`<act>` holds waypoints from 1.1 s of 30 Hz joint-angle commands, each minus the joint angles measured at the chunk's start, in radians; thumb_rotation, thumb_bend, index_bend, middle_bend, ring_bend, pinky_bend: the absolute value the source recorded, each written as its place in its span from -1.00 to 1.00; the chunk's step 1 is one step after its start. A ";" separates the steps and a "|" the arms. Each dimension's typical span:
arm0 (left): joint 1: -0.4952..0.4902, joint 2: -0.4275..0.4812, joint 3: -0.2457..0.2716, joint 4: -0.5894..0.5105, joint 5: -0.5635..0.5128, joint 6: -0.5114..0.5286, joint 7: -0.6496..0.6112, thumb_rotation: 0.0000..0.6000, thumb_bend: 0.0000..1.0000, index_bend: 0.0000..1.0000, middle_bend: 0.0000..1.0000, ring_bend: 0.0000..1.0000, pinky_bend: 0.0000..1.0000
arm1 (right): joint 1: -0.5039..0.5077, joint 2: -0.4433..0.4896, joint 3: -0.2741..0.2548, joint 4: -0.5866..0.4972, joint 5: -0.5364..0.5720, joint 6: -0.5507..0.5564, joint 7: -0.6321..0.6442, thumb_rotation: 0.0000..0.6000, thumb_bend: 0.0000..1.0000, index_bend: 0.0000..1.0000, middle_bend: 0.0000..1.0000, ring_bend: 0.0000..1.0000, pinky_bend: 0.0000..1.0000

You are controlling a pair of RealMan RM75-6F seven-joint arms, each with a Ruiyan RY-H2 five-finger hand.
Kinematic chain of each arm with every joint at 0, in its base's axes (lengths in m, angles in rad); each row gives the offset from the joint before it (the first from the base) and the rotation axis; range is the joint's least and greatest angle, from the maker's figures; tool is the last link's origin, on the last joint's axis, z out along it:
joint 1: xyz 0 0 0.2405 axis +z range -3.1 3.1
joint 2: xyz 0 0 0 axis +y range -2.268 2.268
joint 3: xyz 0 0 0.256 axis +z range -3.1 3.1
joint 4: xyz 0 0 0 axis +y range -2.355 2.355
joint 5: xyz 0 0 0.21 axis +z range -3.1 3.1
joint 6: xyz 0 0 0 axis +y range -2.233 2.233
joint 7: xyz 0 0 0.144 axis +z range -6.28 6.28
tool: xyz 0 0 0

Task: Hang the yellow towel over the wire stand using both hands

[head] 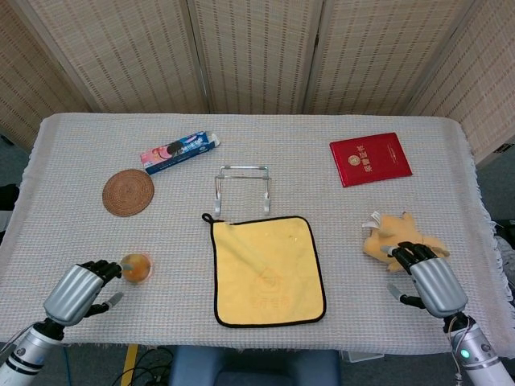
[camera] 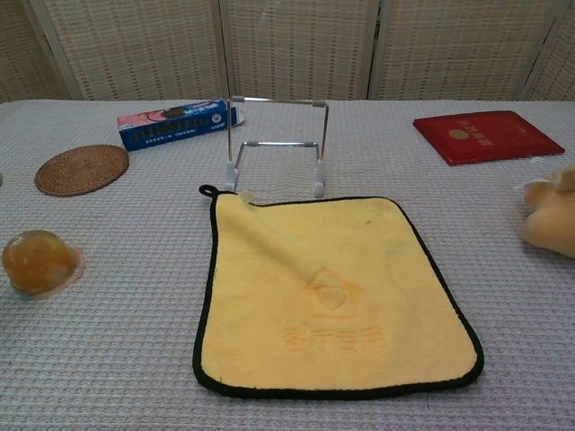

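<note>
The yellow towel (head: 267, 269) (camera: 332, 292) with black trim lies flat near the table's front edge, its loop at the far left corner. Just behind it stands the bare wire stand (head: 241, 186) (camera: 276, 144). My left hand (head: 79, 290) hovers at the front left, fingers apart, fingertips close to an amber dome. My right hand (head: 428, 275) is at the front right, fingers spread over the near side of a plush toy. Both hands hold nothing and are well clear of the towel. The chest view shows neither hand.
An amber dome (head: 135, 267) (camera: 36, 261) sits left of the towel. A tan plush toy (head: 394, 239) (camera: 552, 217) lies to the right. Farther back are a woven coaster (head: 128, 192), a blue toothpaste box (head: 179, 152) and a red booklet (head: 369, 158).
</note>
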 commanded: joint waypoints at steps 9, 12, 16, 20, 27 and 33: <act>-0.114 -0.039 0.045 0.011 0.154 -0.054 -0.002 1.00 -0.40 -0.19 0.63 0.51 0.92 | 0.066 -0.032 -0.018 0.011 -0.068 -0.054 0.007 1.00 -0.47 -0.56 -0.27 -0.45 -0.52; -0.135 -0.058 0.058 0.003 0.168 -0.083 0.002 1.00 -0.44 -0.19 0.75 0.60 0.96 | 0.085 -0.046 -0.023 0.024 -0.093 -0.064 0.003 1.00 -0.47 -0.56 -0.27 -0.45 -0.52; -0.157 -0.091 0.072 0.001 0.185 -0.107 0.006 1.00 -0.44 -0.19 0.83 0.67 1.00 | 0.104 -0.070 -0.022 0.049 -0.111 -0.070 -0.024 1.00 -0.47 -0.55 -0.24 -0.39 -0.46; -0.181 -0.126 0.089 0.004 0.210 -0.131 0.011 1.00 -0.44 -0.20 0.91 0.74 1.00 | 0.119 -0.100 -0.018 0.070 -0.132 -0.069 -0.075 1.00 -0.47 -0.55 -0.14 -0.21 -0.28; -0.217 -0.184 0.118 0.020 0.254 -0.172 0.044 1.00 -0.45 -0.22 1.00 0.83 1.00 | 0.142 -0.137 -0.021 0.085 -0.156 -0.080 -0.140 1.00 -0.51 -0.50 0.37 0.50 0.59; -0.244 -0.240 0.123 0.020 0.235 -0.223 0.059 1.00 -0.45 -0.21 1.00 0.85 1.00 | 0.168 -0.148 -0.027 0.061 -0.156 -0.107 -0.152 1.00 -0.51 -0.44 0.60 0.74 0.80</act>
